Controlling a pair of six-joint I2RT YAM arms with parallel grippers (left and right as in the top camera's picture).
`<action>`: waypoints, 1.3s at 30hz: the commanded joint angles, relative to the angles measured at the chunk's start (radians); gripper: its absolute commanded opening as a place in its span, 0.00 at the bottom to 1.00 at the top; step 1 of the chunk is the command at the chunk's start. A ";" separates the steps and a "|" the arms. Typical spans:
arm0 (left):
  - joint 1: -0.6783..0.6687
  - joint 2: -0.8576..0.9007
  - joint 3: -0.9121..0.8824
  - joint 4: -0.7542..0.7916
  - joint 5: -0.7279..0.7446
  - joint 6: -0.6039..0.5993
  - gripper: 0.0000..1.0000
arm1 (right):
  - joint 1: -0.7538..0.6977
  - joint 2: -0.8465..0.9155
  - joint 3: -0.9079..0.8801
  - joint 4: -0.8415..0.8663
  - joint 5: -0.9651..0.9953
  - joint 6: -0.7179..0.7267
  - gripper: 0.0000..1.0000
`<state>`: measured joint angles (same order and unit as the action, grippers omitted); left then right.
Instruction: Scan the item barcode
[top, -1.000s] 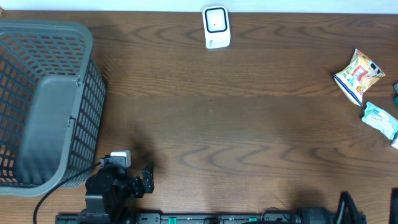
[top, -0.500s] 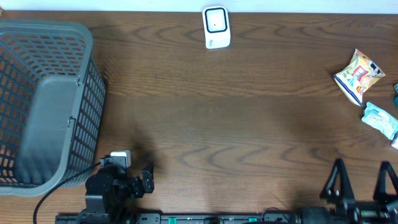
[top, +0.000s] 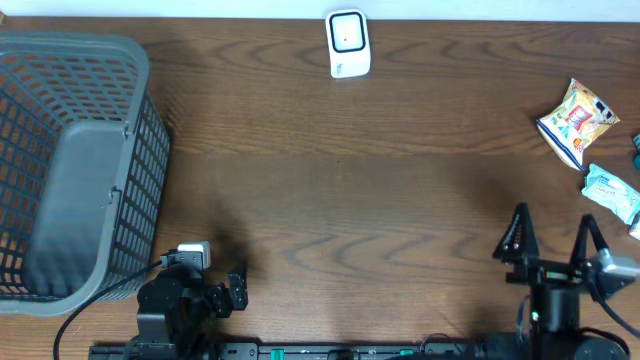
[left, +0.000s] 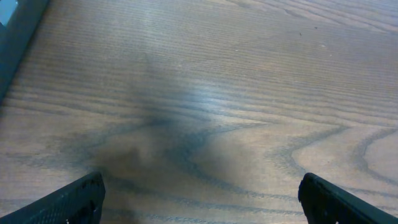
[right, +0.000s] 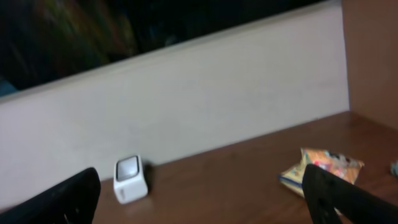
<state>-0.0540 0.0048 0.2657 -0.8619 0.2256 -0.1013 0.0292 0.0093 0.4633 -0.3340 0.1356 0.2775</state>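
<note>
Your left arm waits at the near edge of your bench while the right one moves, and neither holds anything. At the left edge stands a grey mesh basket (top: 70, 165), and nothing shows inside it from overhead. Just beside its near right corner sits the left gripper (top: 236, 288), low over bare wood; the left wrist view shows its fingers (left: 68, 202) spread wide with nothing between them. At the middle of the far edge stands the white scanner (top: 348, 44), window up. Toward the near right corner, the right gripper (top: 553, 240) is raised with its fingers (right: 348, 198) parted and empty, looking across the bench toward the scanner.

Your items lie by the right edge: a yellow snack packet (top: 577, 122) toward the far right corner, and a pale blue packet (top: 612, 192) just beside it on the near side. Both sit beyond the right gripper and off to its right; the blue one is closer. Its long axis runs slantwise toward the near right corner. Your right arm is plainly the nearer one; the left is well apart from both.
</note>
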 joint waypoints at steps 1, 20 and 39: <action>0.000 -0.001 -0.005 -0.027 -0.010 0.002 0.99 | -0.022 -0.003 -0.097 0.085 0.016 0.040 0.99; 0.000 -0.001 -0.005 -0.027 -0.010 0.002 0.99 | -0.092 -0.004 -0.420 0.256 0.039 0.257 0.99; 0.000 -0.001 -0.005 -0.027 -0.010 0.002 0.99 | -0.102 -0.005 -0.458 0.273 0.011 -0.018 0.99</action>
<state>-0.0540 0.0048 0.2657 -0.8623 0.2256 -0.1013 -0.0681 0.0105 0.0105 -0.0593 0.1539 0.3912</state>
